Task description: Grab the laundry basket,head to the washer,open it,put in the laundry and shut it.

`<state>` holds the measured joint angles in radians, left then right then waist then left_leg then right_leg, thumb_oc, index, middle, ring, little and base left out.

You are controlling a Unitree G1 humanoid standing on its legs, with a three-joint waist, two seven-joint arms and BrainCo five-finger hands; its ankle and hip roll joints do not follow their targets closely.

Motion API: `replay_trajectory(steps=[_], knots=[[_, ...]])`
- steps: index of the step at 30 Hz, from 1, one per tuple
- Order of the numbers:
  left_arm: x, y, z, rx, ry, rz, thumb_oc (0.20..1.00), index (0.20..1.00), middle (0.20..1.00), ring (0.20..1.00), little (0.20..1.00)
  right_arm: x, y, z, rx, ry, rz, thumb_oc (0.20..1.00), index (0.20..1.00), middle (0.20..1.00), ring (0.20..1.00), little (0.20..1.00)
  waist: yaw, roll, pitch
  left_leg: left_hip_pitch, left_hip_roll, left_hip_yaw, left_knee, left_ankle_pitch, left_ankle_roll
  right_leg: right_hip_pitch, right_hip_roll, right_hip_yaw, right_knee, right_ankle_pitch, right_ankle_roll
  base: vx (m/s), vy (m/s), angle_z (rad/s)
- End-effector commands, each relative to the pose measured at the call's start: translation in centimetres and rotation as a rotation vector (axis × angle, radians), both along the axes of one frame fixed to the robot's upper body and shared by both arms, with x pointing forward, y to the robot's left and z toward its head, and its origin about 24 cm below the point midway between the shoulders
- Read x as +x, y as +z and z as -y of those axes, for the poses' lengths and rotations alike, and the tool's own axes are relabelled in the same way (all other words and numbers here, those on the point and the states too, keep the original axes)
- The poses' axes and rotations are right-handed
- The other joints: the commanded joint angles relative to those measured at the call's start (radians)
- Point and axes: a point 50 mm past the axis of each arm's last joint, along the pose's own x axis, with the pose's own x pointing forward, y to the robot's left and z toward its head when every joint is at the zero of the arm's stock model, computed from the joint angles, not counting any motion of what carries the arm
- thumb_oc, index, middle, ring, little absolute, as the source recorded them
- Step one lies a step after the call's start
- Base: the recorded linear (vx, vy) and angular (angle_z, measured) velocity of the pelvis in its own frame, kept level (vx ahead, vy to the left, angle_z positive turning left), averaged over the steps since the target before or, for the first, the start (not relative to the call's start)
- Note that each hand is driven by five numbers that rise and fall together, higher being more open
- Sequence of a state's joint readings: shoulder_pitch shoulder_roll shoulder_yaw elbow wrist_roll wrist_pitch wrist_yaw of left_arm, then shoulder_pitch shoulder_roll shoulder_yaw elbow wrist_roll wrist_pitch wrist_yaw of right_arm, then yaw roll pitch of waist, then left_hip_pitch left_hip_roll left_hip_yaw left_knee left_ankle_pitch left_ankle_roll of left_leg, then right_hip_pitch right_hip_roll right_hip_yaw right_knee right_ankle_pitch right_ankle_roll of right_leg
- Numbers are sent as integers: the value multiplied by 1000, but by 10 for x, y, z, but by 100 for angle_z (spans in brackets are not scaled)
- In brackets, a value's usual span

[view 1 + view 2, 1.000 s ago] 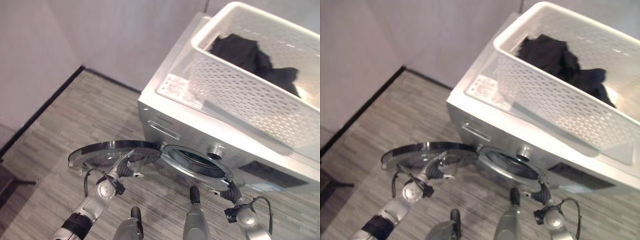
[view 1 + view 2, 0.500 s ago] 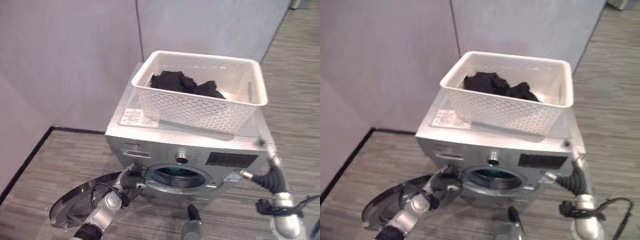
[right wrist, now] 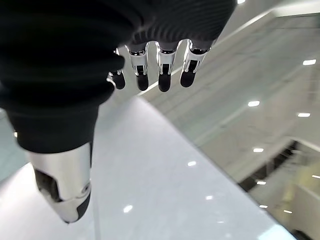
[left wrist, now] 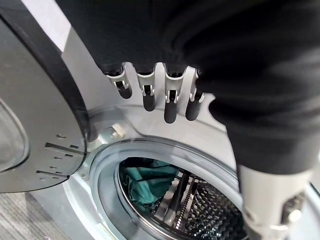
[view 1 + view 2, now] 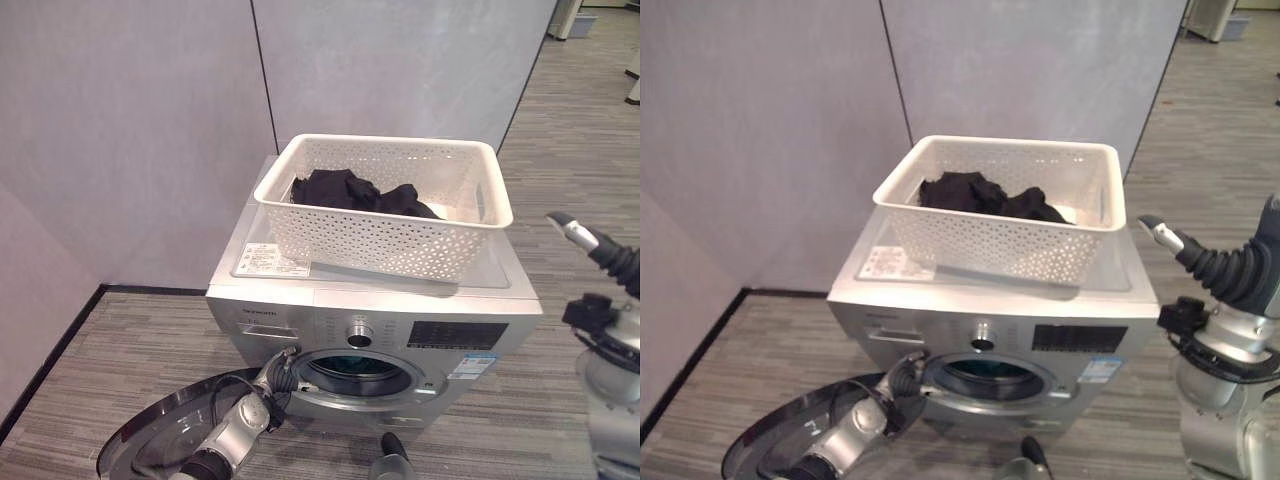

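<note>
washer (image 5: 300, 310): door (image 5: 170, 440) swung open, teal cloth (image 4: 145, 182) in drum
basket (image 5: 385, 205): on top of washer, black laundry (image 5: 360, 192) inside
left hand (image 4: 150, 95): at door opening, fingers relaxed, holding nothing
right hand (image 5: 1225, 270): raised, right of washer, fingers loose, holding nothing

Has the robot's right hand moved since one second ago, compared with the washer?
Yes. The right hand rose from below the silver washing machine's round door opening to beside its top.
</note>
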<state>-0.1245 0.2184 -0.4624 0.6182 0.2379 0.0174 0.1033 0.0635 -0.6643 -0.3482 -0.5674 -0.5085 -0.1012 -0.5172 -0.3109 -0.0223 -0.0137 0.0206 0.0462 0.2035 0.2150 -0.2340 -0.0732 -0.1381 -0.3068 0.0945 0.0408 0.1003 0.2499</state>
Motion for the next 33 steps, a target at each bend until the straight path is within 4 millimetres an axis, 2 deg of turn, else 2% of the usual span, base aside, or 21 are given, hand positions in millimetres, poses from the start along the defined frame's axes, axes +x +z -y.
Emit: replay_trajectory(steps=[1, 2, 4, 5, 7, 8, 10, 11, 15, 18, 19, 20, 22, 23, 26, 31, 33], knots=[[27, 20, -8, 38, -51, 94, 1000, 1000, 1000, 1000, 1000, 16, 19, 20, -69, -71, -79, 1000, 1000, 1000, 1000, 1000, 65, -34, 11, 121, -67, -24, -141, -53, 136, -100, 40, 16, 19, 128, 12, -35, -46, 18], [29, 21, -7, 41, -71, 92, 1000, 1000, 1000, 1000, 1000, 24, 23, 29, -74, -82, -136, 1000, 1000, 1000, 1000, 1000, 76, -46, 14, 109, -70, -29, -138, -42, 131, -101, 32, 10, 13, 133, 12, -83, -72, 30], [31, 23, -6, 50, -107, 78, 1000, 1000, 1000, 1000, 1000, 44, 16, 50, 11, -55, -324, 1000, 1000, 1000, 1000, 1000, 116, -76, 24, 83, -69, -55, -132, -32, 123, -94, 16, -13, 1, 126, 10, -90, -108, 34], [30, 23, -4, 44, -131, 62, 1000, 1000, 1000, 1000, 1000, 58, 12, 68, 45, -91, -460, 1000, 1000, 1000, 1000, 1000, 144, -92, 26, 75, -66, -70, -128, -29, 119, -84, 9, -30, -7, 125, 6, -22, -110, 33], [29, 22, -5, 36, -129, 50, 1000, 1000, 1000, 1000, 1000, 64, 13, 75, 63, -82, -514, 1000, 1000, 1000, 1000, 1000, 149, -97, 28, 70, -63, -78, -127, -27, 115, -80, 7, -36, -10, 129, 5, -8, -79, 35], [28, 22, 1, 16, -162, 31, 1000, 1000, 1000, 1000, 1000, 76, 15, 94, 111, -103, -628, 1000, 1000, 1000, 1000, 1000, 173, -109, 31, 62, -56, -91, -124, -20, 107, -72, 9, -51, -13, 116, -4, -10, -69, 30], [28, 22, 4, 12, -177, 22, 1000, 1000, 1000, 1000, 1000, 82, 16, 98, 130, -97, -679, 1000, 1000, 1000, 1000, 1000, 178, -114, 33, 59, -50, -97, -125, -16, 102, -68, 10, -60, -13, 112, -8, -5, -71, 25], [29, 21, 7, 3, -191, 4, 1000, 1000, 1000, 1000, 1000, 91, 19, 109, 174, -93, -771, 1000, 1000, 1000, 1000, 1000, 187, -121, 36, 54, -35, -104, -130, -5, 89, -62, 14, -75, -13, 99, -15, 5, -50, 24], [29, 18, 12, -16, -204, -25, 1000, 1000, 1000, 1000, 1000, 100, 31, 107, 110, -100, -870, 1000, 1000, 1000, 1000, 1000, 186, -120, 35, 54, -10, -117, -149, 16, 66, -53, 24, -102, -15, 80, -24, 48, -71, 17], [28, 16, 17, -33, -225, -47, 1000, 1000, 1000, 1000, 1000, 99, 62, 105, 54, -106, -854, 1000, 1000, 1000, 1000, 1000, 194, -120, 37, 48, 15, -135, -170, 42, 43, -45, 33, -133, -18, 61, -33, 53, -65, 25], [29, 16, 17, -36, -222, -46, 1000, 1000, 1000, 1000, 1000, 100, 64, 104, 50, -104, -853, 1000, 1000, 1000, 1000, 1000, 189, -116, 37, 48, 15, -136, -172, 43, 43, -45, 33, -134, -18, 61, -33, 55, -58, 15], [26, 13, 16, -35, -222, -66, 1000, 1000, 1000, 1000, 1000, 99, 77, 105, 34, -119, -842, 1000, 1000, 1000, 1000, 1000, 196, -118, 36, 48, 27, -137, -185, 55, 32, -42, 39, -146, -23, 55, -37, 38, -44, 11], [24, 10, 15, -36, -221, -79, 1000, 1000, 1000, 1000, 1000, 100, 86, 104, 32, -121, -833, 1000, 1000, 1000, 1000, 1000, 198, -119, 36, 47, 33, -135, -190, 61, 26, -41, 43, -152, -25, 52, -38, 51, -66, 4], [22, 8, 12, -41, -216, -96, 1000, 1000, 1000, 1000, 1000, 100, 104, 96, -17, -121, -834, 1000, 1000, 1000, 1000, 1000, 201, -121, 37, 44, 50, -133, -201, 75, 13, -43, 53, -159, -28, 45, -43, 49, -68, 4], [21, 6, 11, -56, -206, -113, 1000, 1000, 1000, 1000, 1000, 102, 116, 86, -59, -99, -853, 1000, 1000, 1000, 1000, 1000, 196, -118, 36, 40, 66, -132, -207, 88, 0, -44, 67, -165, -28, 32, -50, 42, -60, 3], [22, 7, 15, -89, -200, -124, 1000, 1000, 1000, 1000, 1000, 109, 117, 79, -65, -70, -890, 1000, 1000, 1000, 1000, 1000, 190, -114, 41, 41, 95, -127, -218, 107, -18, -48, 87, -174, -20, 14, -60, 35, -47, -1], [21, 7, 17, -103, -198, -131, 1000, 1000, 1000, 1000, 1000, 113, 108, 71, -98, -48, -956, 1000, 1000, 1000, 1000, 1000, 187, -113, 44, 41, 109, -125, -219, 115, -25, -47, 99, -176, -17, 3, -66, 32, -44, -1]])
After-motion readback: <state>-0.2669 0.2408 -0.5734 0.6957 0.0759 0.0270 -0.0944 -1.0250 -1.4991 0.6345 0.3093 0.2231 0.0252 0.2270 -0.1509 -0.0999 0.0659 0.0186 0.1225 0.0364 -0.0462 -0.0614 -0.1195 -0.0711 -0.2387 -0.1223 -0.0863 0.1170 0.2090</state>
